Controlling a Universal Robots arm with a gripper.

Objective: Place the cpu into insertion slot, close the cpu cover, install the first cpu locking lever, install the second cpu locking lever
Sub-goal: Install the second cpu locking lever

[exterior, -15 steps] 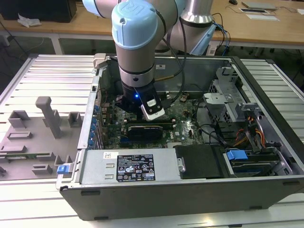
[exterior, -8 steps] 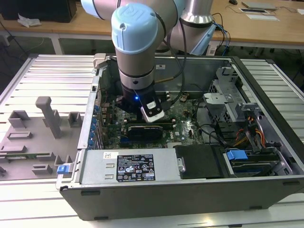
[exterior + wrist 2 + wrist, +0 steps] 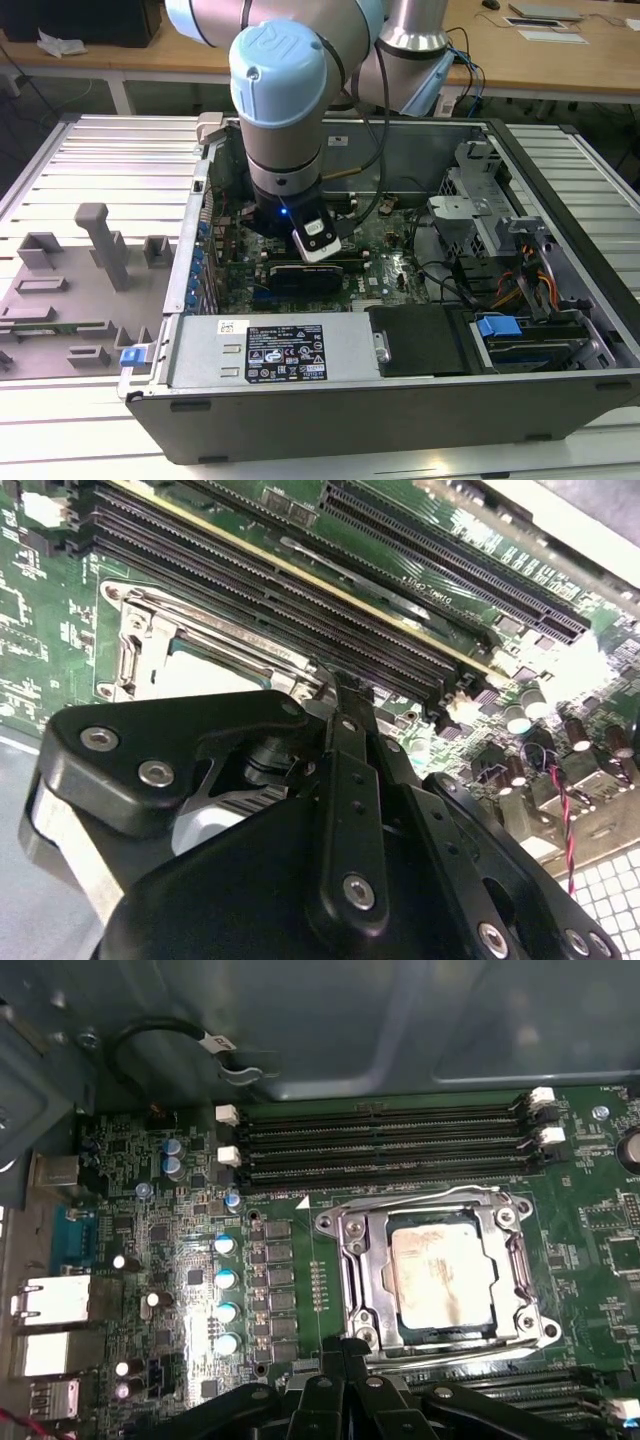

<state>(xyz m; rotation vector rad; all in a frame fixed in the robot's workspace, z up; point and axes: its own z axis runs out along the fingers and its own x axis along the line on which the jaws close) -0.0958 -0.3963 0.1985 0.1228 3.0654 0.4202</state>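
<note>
In the first wrist view the cpu (image 3: 445,1275), pale silver-beige, lies flat in the insertion slot (image 3: 352,1332) on the green board. The cpu cover (image 3: 357,1260) lies down around it, its window showing the chip. Thin wire levers (image 3: 430,1198) run along two sides of the socket; whether they are hooked I cannot tell. My gripper (image 3: 345,1358) is shut with nothing in it, its tip at the socket's edge. In the second wrist view the gripper (image 3: 338,680) sits beside the cover's frame (image 3: 135,640). In the exterior view the gripper (image 3: 300,270) reaches down into the open case.
Long black memory slots (image 3: 390,1145) run beside the socket. Capacitors (image 3: 227,1280) and rear ports (image 3: 55,1300) stand on the slot's other side. The case holds a power supply (image 3: 285,350), a drive cage (image 3: 480,215) and cables (image 3: 520,280). A grey fixture tray (image 3: 80,290) lies at the exterior view's left.
</note>
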